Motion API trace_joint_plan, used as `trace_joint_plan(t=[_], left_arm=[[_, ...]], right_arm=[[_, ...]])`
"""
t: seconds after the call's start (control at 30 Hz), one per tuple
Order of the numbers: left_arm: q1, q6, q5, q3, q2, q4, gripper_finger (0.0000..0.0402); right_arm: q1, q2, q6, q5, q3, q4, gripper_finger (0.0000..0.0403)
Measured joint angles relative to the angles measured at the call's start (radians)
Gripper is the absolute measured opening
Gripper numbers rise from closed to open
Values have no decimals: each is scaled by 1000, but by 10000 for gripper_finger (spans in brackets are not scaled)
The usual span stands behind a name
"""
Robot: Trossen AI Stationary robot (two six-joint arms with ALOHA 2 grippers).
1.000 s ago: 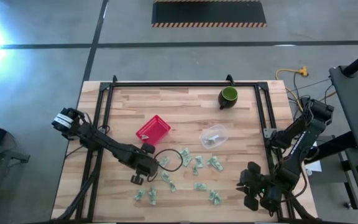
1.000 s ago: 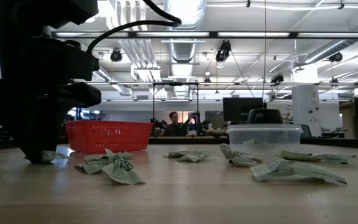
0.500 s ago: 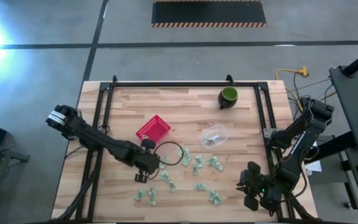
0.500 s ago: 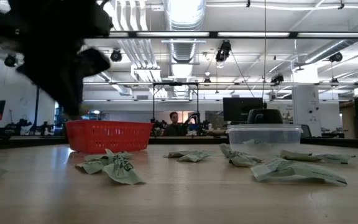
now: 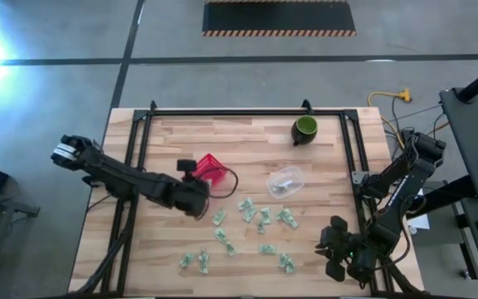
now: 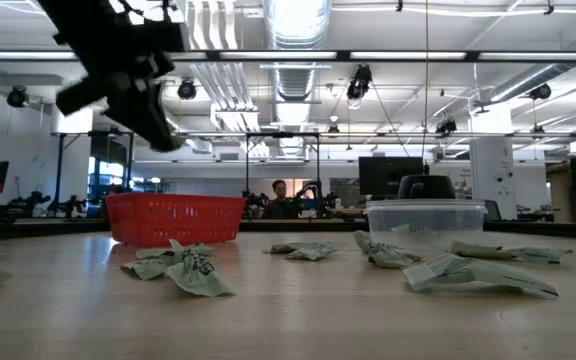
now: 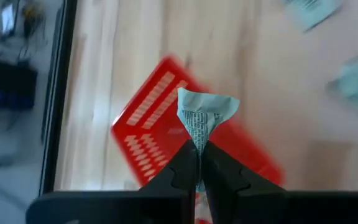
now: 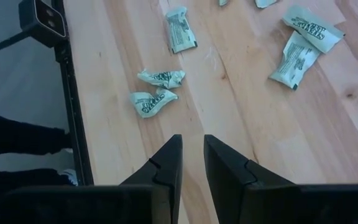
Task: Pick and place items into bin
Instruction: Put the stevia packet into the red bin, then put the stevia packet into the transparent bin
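Note:
My left gripper is raised over the near edge of the red basket and is shut on one small green-and-white wrapped piece. In the low view it hangs high above the basket. Several more wrapped pieces lie flat on the wood between the basket and the near edge. My right gripper waits over the near right corner, its fingers a narrow gap apart with nothing between them. My left gripper pinches one twisted end of the wrapped piece between its two fingertips. The fingers slant down toward the basket. The rest of the wrapper fans out past the fingertips, lifted clear of table and basket.
A clear plastic tub sits right of the basket, and a dark green cup stands near the far edge. Black rails frame the table. A person shows far off in the room behind.
My left gripper has risen from the table among the pieces and swung toward the far side, up to the red basket, tipping less steeply as it went. It now carries one wrapped piece clear of the wood. My right arm has kept still.

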Motion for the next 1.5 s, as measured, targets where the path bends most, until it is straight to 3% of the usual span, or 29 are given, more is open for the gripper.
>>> trace_joint_plan(t=[0.23, 0.7, 1.03, 1.3, 1.5], left_arm=[[100, 1, 6, -16, 46, -35, 19], [160, 4, 25, -4, 69, -58, 103], [128, 0, 223, 126, -3, -104, 111], [49, -72, 231, 171, -113, -99, 111], [-10, -178, 227, 141, -183, -96, 111]], right_arm=[[0, 0, 23, 21, 0, 11, 58], [0, 1, 19, 47, 0, 11, 59], [-80, 4, -131, 80, 0, 16, 61], [-208, 42, -217, 76, 0, 13, 89], [-293, 74, -227, 10, -6, 11, 131]])
